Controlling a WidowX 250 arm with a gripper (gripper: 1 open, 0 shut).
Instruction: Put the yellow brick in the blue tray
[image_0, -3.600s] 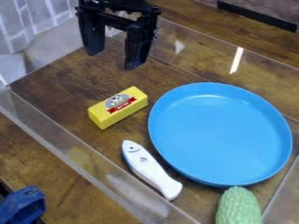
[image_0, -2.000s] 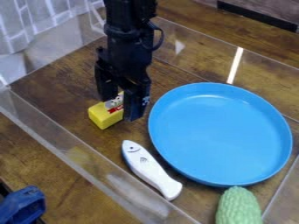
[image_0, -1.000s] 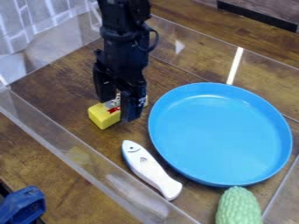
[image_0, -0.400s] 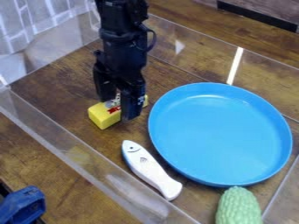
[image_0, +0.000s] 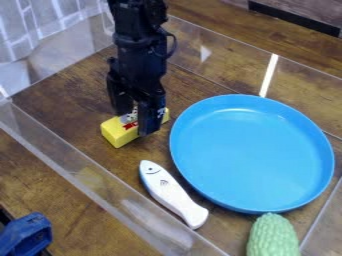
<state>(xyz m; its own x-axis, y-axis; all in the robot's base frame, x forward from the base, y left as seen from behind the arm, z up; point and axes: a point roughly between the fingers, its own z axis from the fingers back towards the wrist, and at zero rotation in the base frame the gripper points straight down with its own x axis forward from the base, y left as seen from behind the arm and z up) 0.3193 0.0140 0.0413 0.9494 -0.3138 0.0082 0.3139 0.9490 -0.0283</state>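
Brick (image_0: 119, 134): left of tray (image_0: 251, 152) | Gripper (image_0: 138, 113): fingers apart, over brick's far part | Step in hand, grasping: I should centre the fingers across the narrow sides, lower straight, then close gently

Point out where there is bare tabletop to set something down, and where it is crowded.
Bare wood lies left of the yellow brick, and beyond the blue tray, toward the far edge. Crowded: the strip where the white fish toy nearly meets the tray.
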